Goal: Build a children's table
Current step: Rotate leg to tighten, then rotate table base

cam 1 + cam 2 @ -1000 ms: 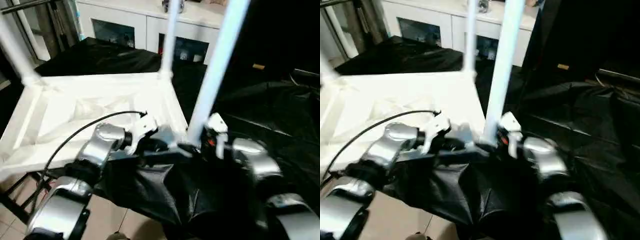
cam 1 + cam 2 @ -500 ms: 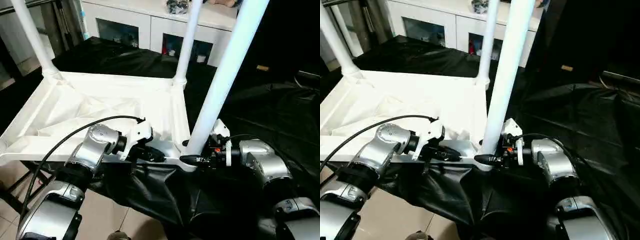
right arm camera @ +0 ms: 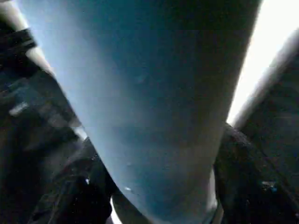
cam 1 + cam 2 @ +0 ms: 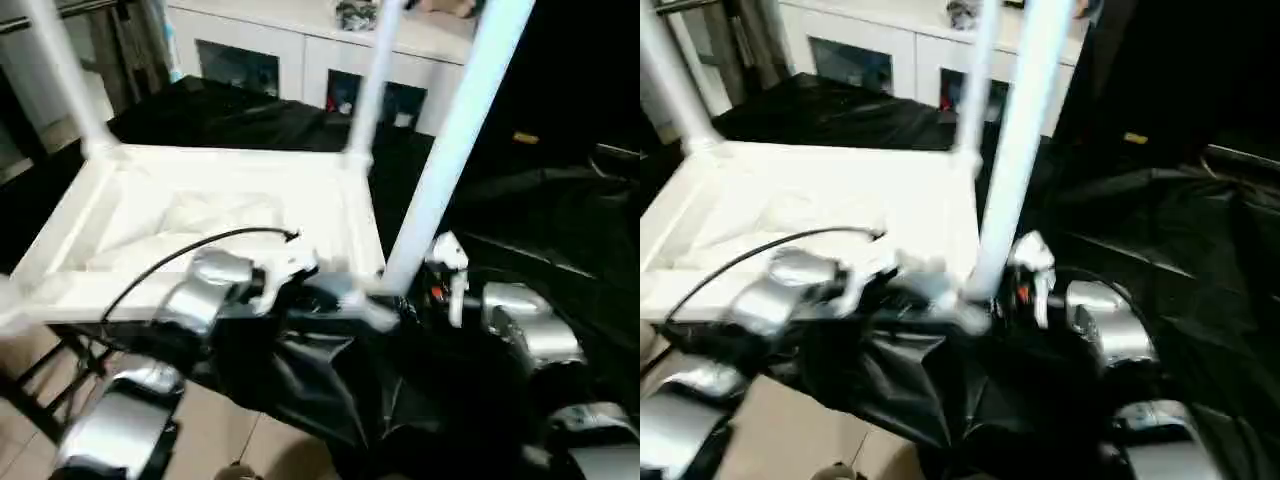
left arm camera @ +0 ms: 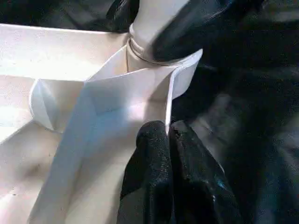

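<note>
The children's table lies upside down on crinkled black sheeting, its white plastic tabletop (image 4: 210, 225) ribbed side up. At the near corner the left gripper (image 5: 169, 140) pinches the thin rim wall with its fingers pressed shut, while the right gripper (image 3: 154, 186) clasps the base of the near leg (image 4: 450, 130) — a smooth tapered tube standing in its rounded socket. Two more legs rise at the far corners, before a white cabinet (image 4: 300, 50).

White tabletop (image 4: 200, 215) upside down, ribbed underside up; three white legs (image 4: 455, 120) upright in corner sockets
</note>
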